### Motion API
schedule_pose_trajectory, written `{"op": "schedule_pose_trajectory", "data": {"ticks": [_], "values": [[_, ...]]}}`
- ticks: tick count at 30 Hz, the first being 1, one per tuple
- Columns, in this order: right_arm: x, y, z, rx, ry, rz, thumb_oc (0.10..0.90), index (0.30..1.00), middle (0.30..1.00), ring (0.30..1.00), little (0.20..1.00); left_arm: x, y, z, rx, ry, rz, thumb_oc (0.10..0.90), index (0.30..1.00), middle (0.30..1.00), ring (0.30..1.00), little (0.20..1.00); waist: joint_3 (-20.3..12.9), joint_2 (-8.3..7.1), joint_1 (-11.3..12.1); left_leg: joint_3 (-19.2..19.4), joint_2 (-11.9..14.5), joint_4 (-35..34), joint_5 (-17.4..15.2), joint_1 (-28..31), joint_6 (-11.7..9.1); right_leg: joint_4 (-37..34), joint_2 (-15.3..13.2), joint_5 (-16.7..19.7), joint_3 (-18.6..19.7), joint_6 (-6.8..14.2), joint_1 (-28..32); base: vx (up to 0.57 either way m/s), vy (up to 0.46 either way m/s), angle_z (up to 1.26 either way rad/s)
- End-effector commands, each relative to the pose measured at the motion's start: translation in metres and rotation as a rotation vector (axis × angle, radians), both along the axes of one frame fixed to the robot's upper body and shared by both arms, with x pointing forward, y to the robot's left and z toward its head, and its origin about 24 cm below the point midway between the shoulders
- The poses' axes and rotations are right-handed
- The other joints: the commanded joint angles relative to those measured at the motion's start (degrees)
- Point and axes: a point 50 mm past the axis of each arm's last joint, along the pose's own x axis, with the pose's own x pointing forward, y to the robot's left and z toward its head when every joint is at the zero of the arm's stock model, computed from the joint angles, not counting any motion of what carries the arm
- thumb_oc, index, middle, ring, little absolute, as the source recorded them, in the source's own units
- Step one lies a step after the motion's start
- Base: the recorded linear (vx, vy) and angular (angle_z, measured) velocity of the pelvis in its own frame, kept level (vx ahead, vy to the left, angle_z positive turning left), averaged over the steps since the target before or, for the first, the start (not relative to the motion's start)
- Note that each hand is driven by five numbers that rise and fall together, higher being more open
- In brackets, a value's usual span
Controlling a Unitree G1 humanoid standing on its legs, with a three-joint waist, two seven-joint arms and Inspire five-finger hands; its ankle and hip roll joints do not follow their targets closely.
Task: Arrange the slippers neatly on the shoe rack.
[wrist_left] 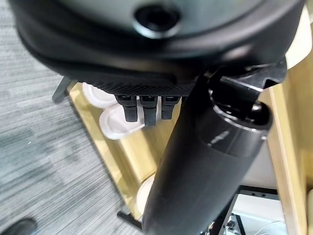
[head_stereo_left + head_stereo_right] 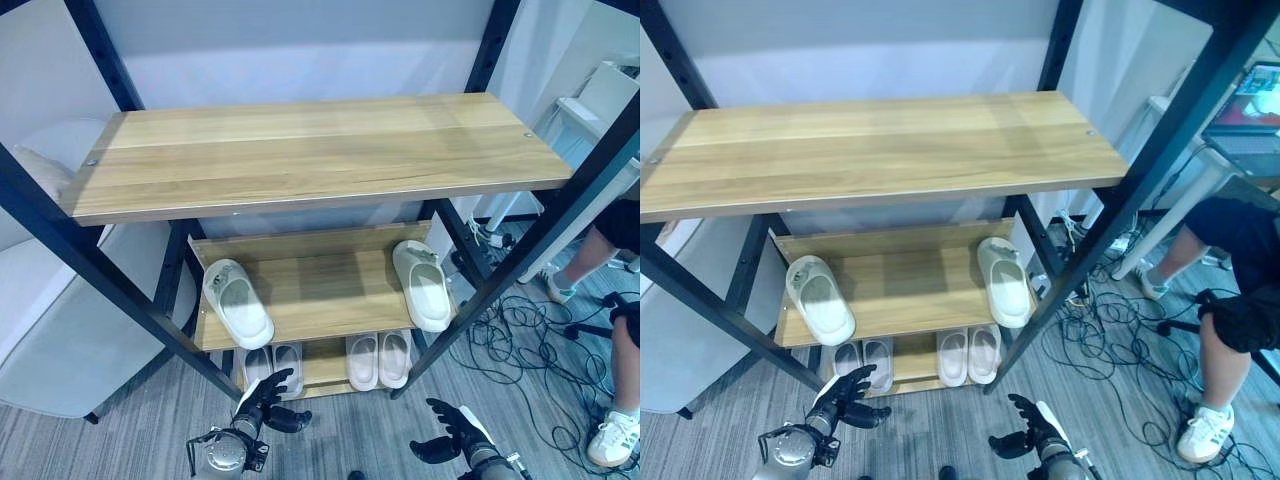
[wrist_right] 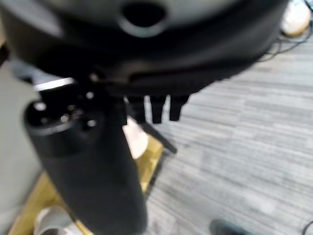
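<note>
Both hands, left (image 2: 268,400) & right (image 2: 452,432), fingers spread, empty; slippers (image 2: 272,365) just beyond on rack (image 2: 320,160).

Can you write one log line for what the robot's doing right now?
left hand: open, empty | right hand: open, empty | slippers: on rack

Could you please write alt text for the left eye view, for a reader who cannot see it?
A three-tier shoe rack holds two cream slippers lying apart on its middle shelf, one at the left and one at the right, with two pairs side by side on the bottom shelf. The robot's left hand and right hand hover open before it, holding nothing.
</note>
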Motion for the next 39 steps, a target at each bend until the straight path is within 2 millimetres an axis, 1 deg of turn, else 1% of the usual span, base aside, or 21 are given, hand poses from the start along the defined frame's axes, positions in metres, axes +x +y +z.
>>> {"op": "schedule_pose_trajectory", "data": {"ticks": [1,2,7,15,19,22,26,28,32,34,36,39], "values": [[0.027,-0.009,0.027,-0.014,-0.169,0.01,0.8,0.9,0.9,0.9,0.9,0.035,-0.002,0.049,-0.091,-0.271,-0.028,0.8,0.9,0.9,0.9,0.9,-2.78,-1.58,0.87,1.92,-0.12,0.16,-2.73,0.42,0.52,0.29,-0.9,5.12,0.12,1.68,-4.16,0.0,0.0,0.0],[0.027,-0.009,0.027,-0.014,-0.169,0.01,0.8,0.9,0.9,0.9,0.9,0.035,-0.002,0.049,-0.091,-0.271,-0.028,0.8,0.9,0.9,0.9,0.9,-2.78,-1.59,0.86,1.91,-0.12,0.16,-2.73,0.43,0.52,0.29,-0.89,5.12,0.11,1.67,-4.14,0.0,0.0,0.0],[0.031,-0.011,0.03,-0.029,-0.179,0.024,0.8,0.9,0.9,0.9,0.9,0.029,0.006,0.062,-0.092,-0.318,-0.044,0.8,0.9,0.9,0.9,0.9,-2.51,-0.85,1.42,1.69,0.14,0.16,-2.21,0.45,0.31,0.29,-0.93,4.6,-0.39,1.55,-3.4,-0.02,-0.013,0.09],[0.032,-0.014,0.031,-0.048,-0.177,0.042,0.8,0.9,0.9,0.9,0.9,0.019,0.017,0.073,-0.074,-0.348,-0.074,0.8,0.9,0.9,0.9,0.9,-2.29,0.1,2.16,1.23,0.34,0.16,-1.76,0.35,0.16,0.29,-0.89,3.95,-1.28,1.5,-2.74,-0.01,0.002,0.05],[0.029,-0.018,0.031,-0.061,-0.173,0.04,0.8,0.9,0.9,0.9,0.9,0.016,0.021,0.086,-0.118,-0.395,-0.055,0.8,0.9,0.9,0.9,0.9,-2.22,0.38,2.55,1.14,0.45,0.16,-1.66,0.22,0.02,0.29,-0.8,3.78,-1.67,1.5,-2.52,-0.03,0.01,0.05],[0.027,-0.02,0.031,-0.07,-0.167,0.035,0.8,0.9,0.9,0.9,0.9,0.016,0.024,0.096,-0.138,-0.437,-0.04,0.8,0.9,0.9,0.9,0.9,-2.29,0.46,2.68,1.1,0.55,0.16,-1.7,0.34,-0.06,0.29,-0.79,3.69,-1.83,1.46,-2.35,-0.01,0.005,0.06],[0.024,-0.023,0.029,-0.079,-0.157,0.027,0.8,0.9,0.9,0.9,0.9,0.018,0.021,0.107,-0.199,-0.482,-0.02,0.8,0.9,0.9,0.9,0.9,-2.5,0.56,2.89,1.14,0.68,0.16,-1.85,0.55,-0.09,0.29,-0.74,3.58,-1.84,1.4,-2.08,0.0,-0.001,0.05],[0.024,-0.023,0.029,-0.079,-0.157,0.027,0.8,0.9,0.9,0.9,0.9,0.018,0.021,0.107,-0.199,-0.482,-0.02,0.8,0.9,0.9,0.9,0.9,-2.49,0.56,2.9,1.15,0.68,0.16,-1.86,0.56,-0.09,0.29,-0.73,3.58,-1.83,1.4,-2.07,0.0,0.0,0.0],[0.023,-0.022,0.026,-0.082,-0.137,0.032,0.8,0.9,0.9,0.9,0.9,0.021,0.021,0.117,-0.221,-0.523,-0.027,0.8,0.9,0.9,0.9,0.9,-2.61,0.9,2.93,1.28,0.54,0.16,-1.97,0.85,-0.08,0.29,-0.8,3.66,-1.6,1.34,-1.89,0.0,0.0,0.0],[0.022,-0.022,0.025,-0.083,-0.128,0.033,0.8,0.9,0.9,0.9,0.9,0.022,0.023,0.123,-0.247,-0.55,0.001,0.8,0.9,0.9,0.9,0.9,-2.73,1.17,3.07,1.37,0.45,0.16,-2.01,1.03,-0.04,0.29,-0.82,3.65,-1.4,1.36,-1.78,0.0,0.0,0.0],[0.019,-0.021,0.023,-0.078,-0.121,0.029,0.8,0.9,0.9,0.9,0.9,0.024,0.024,0.133,-0.292,-0.605,0.05,0.8,0.9,0.9,0.9,0.9,-2.92,1.35,3.24,1.39,0.42,0.16,-2.08,1.21,-0.05,0.29,-0.87,3.49,-1.26,1.34,-1.54,0.0,0.0,0.0],[0.018,-0.02,0.022,-0.075,-0.113,0.03,0.8,0.9,0.9,0.9,0.9,0.026,0.022,0.138,-0.309,-0.63,0.058,0.8,0.9,0.9,0.9,0.9,-2.95,1.56,3.23,1.36,0.36,0.16,-2.12,1.24,-0.02,0.29,-0.94,3.46,-1.17,1.28,-1.46,0.0,0.0,0.0]]}}
